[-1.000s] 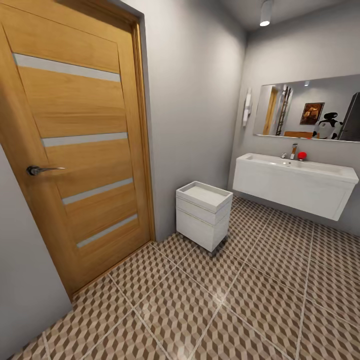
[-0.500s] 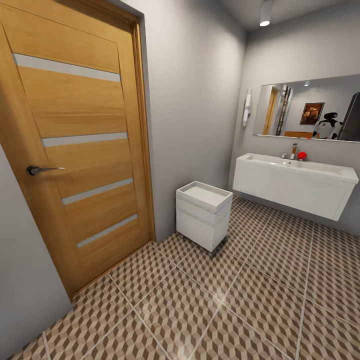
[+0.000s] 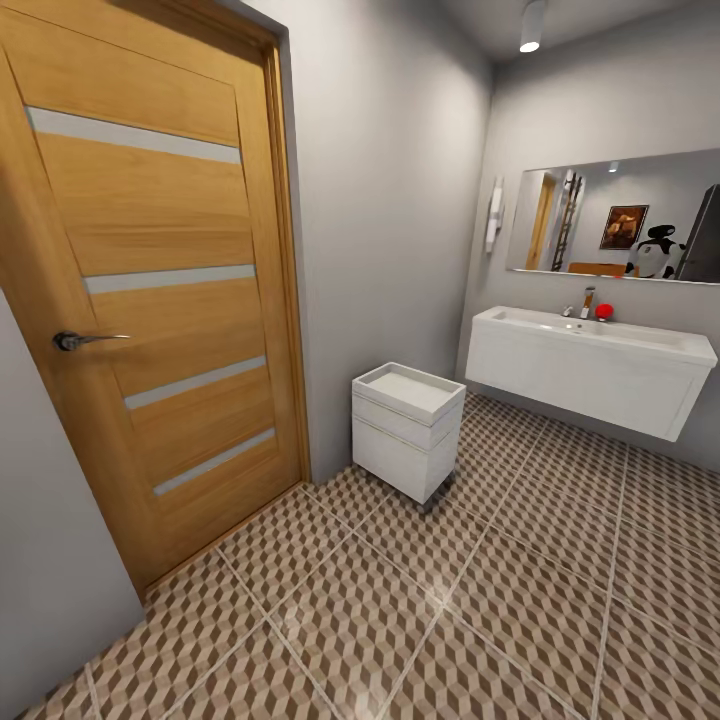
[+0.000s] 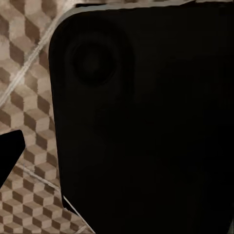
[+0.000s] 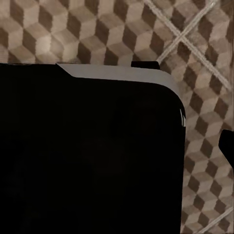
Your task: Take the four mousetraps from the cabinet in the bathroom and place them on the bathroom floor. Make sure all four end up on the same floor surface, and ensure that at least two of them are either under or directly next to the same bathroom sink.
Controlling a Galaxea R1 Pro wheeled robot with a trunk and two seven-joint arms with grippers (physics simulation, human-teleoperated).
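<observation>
- Two wrist views look down on the bathroom floor [image 3: 420, 610] tiles, cube pattern in brown, beige and white; a big black rounded body of the robot [image 4: 146, 126] blocks most of each.
- Left hand: a dark tip shows at the edge of the left wrist view, but I cannot tell if the hand is spread or pressed together.
- Right hand: a dark bit sits at the edge of the right wrist view, state cannot be told either.
- Nearest in the head view: the tiled floor with pale grout lines, running back to the walls.
- Left side: closed wooden door [image 3: 150, 290] with pale glass strips and a metal lever handle [image 3: 80, 340].
- Middle distance: small white drawer unit [image 3: 405, 430] standing on the floor against the grey wall.
- Further right: the sink [image 3: 590, 370], wall-hung white block, floor open beneath it; chrome tap [image 3: 586, 300] and red ball [image 3: 603, 311] on its back edge.
- Above it: wide mirror [image 3: 615, 215], reflecting the robot.
- Ceiling: spot lamp [image 3: 532, 27], lit.
</observation>
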